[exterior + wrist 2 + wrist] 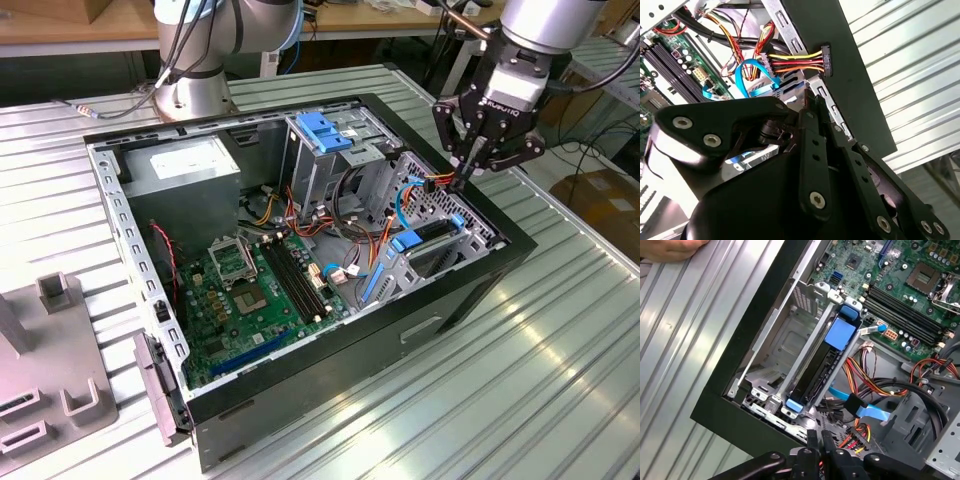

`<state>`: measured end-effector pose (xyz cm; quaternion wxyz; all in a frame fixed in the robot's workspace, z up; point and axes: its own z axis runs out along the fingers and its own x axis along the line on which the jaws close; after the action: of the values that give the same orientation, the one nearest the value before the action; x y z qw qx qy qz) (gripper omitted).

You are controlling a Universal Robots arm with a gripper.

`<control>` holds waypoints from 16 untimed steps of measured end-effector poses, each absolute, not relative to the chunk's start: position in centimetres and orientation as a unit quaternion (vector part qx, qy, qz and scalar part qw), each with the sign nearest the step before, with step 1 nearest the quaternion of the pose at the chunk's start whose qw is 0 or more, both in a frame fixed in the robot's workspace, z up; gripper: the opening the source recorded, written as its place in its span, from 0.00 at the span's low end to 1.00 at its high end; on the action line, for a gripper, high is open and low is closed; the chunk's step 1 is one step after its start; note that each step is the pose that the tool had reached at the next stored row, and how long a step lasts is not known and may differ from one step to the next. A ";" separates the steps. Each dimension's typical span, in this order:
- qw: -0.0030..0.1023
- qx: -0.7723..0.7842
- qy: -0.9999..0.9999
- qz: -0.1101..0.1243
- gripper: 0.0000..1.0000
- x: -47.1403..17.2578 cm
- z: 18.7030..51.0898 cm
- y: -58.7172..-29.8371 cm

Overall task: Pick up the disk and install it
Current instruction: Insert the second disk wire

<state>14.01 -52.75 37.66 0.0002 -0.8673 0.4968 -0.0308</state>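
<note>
While the black two-fingered gripper (470, 168) hangs over the open black desktop computer case (470, 290), its fingers are pressed together on nothing.

Seated edge-up in the case's lower grey metal drive bay (785, 347), the grey metal disk in its bright blue plastic side-rail frame (832, 352) lies just below the fingertips (826, 440), beside the green motherboard (255, 290). A hand (670, 247) rests on the ribbed metal table (520, 380) outside the case.

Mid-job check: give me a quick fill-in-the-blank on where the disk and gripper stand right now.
1. The disk sits in a metal bay inside the computer ____.
2. The clips at the disk's ends are coloured ____.
3. In the exterior view the gripper hangs above the case's ____ corner.
4. The flat ribbon cable beside the disk is ____.

Missing words: case; blue; right; blue
</note>
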 end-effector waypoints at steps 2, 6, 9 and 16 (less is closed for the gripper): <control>0.001 -0.871 0.490 -0.032 0.19 14.1 37.6 -52.7; 0.002 -0.877 0.479 -0.036 0.25 14.4 37.6 -52.7; 0.004 -0.882 0.469 -0.039 0.25 14.4 37.6 -52.7; 0.009 -0.914 0.403 -0.042 0.25 14.4 37.4 -52.7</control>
<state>14.42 -52.66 37.43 0.0086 -0.9142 0.4029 -0.0418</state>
